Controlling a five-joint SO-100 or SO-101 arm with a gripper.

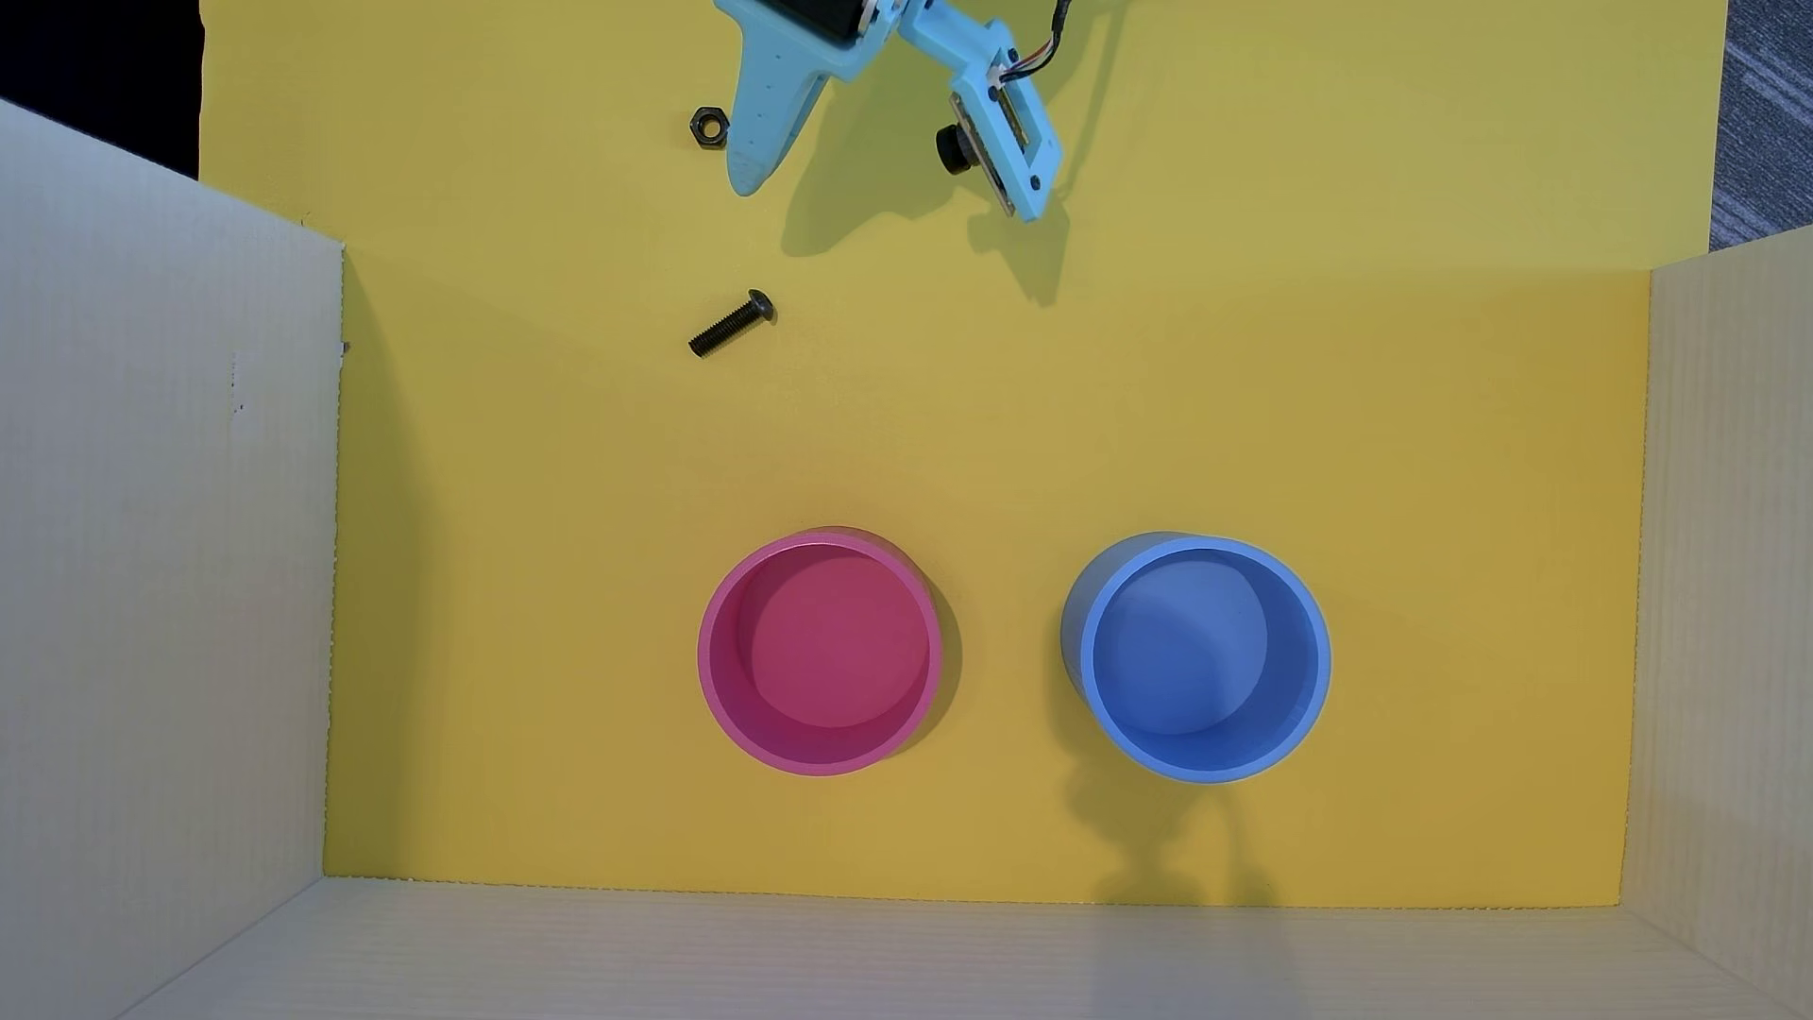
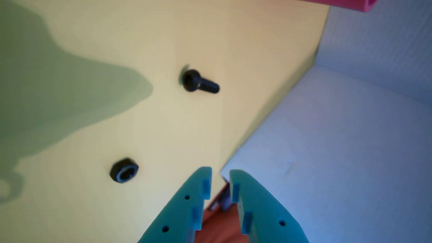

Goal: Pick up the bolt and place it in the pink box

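The bolt (image 1: pixel 732 323) lies flat on the yellow mat (image 1: pixel 1177 412), upper-middle of the overhead view, shaft pointing toward lower left and the rounded head toward upper right. Nothing touches it. The hex nut (image 1: pixel 708 127) sits above it near the top edge, just beside the gripper (image 1: pixel 751 181), well apart from the bolt. In the wrist view the bolt (image 2: pixel 199 82) shows upper centre and the nut (image 2: pixel 124 170) lower left.

The gripper (image 2: pixel 220 175) comes in from the bottom of the wrist view w/ jaws nearly closed — only a narrow slit between the tips — and nothing held. It needs to open before any grab.

Handling, as judged: small, rigid, prob. steel, so light and not fragile, but the round shaft can roll and the smooth head can slip out of plastic fingers. Best hold looks like across the threaded shaft at mid-length, jaws square to its axis — threads give some bite. Gripping the head or end-on seems likely to squirt it away.

The pink box (image 1: pixel 820 652) stands lower centre, empty, w/ the blue container (image 1: pixel 1197 657) to its right. White cardboard walls (image 1: pixel 167 588) close in the mat.
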